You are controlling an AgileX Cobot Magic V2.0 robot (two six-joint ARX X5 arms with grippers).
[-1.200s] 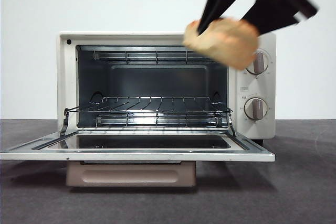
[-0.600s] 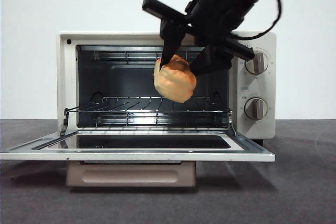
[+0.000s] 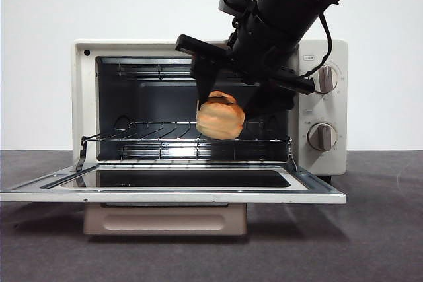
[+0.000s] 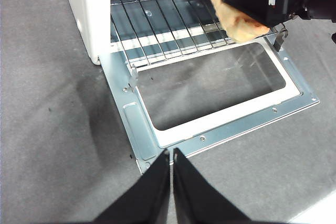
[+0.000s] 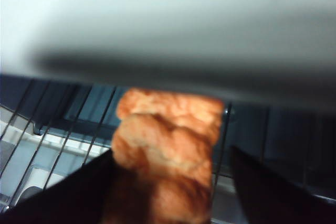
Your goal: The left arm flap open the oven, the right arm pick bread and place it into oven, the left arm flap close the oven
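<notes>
Here, in the front view, the black right gripper (image 3: 228, 107) is letting go of the golden-orange lumpy bread loaf (image 3: 220, 117) between its two pointed fingers, on the wire rack (image 3: 165, 133) of the open cream-white toaster oven (image 3: 84, 97). In the left wrist view, the left gripper (image 4: 171, 157) hangs over the lowered glass door (image 4: 210, 95), jaws together, empty. In the right wrist view, the bread (image 5: 165, 153) sits between both fingers

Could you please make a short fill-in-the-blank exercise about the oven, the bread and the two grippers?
1. The oven door is ____.
2. The right gripper is letting go of the ____ on the rack.
3. The left gripper has its jaws ____ and holds nothing.
4. The oven has ____ knobs.

Missing words: open; bread; shut; two
</notes>
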